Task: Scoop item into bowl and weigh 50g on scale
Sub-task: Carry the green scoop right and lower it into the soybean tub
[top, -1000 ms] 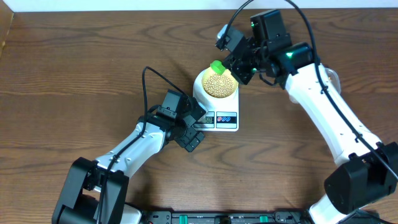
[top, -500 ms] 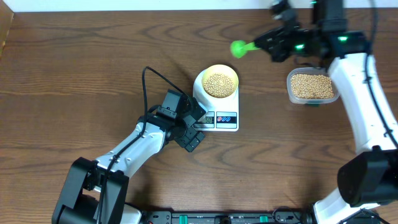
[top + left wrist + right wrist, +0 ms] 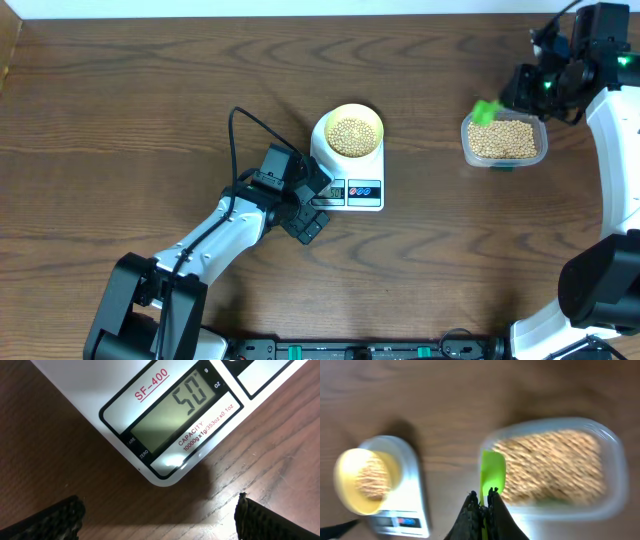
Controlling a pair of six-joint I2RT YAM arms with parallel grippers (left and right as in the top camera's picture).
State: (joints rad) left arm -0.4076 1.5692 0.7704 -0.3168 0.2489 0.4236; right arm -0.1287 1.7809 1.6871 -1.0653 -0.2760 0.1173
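**Scoop back at the container, scale reading 50**

A second ago the right arm (image 3: 612, 160) was stretched across to the bowl (image 3: 377, 121), with the green scoop (image 3: 487, 111) over its beans (image 3: 350, 133). Half a second ago the scoop hung above bare bench (image 3: 150, 100) between scale and container. Now it sits over the left rear corner of the clear container (image 3: 541, 152), well apart from the bowl. The bowl, the scale (image 3: 378, 165) and the left arm (image 3: 220, 235) have not shifted.

The right arm rises along the right edge of the overhead view, its wrist turned left at the far corner. The right jaws are closed on the scoop's handle, and the blade points away from the wrist. The wrist view is smeared by motion. The blade looks empty, though that is not certain.

The left arm lies low across the bench from the near left. The left jaws stand wide open, holding nothing, just in front of the scale's front left corner. Its display (image 3: 175, 412) shows 50.

The bowl rests on the scale's round platform and holds a mound of beans. More beans fill the container.
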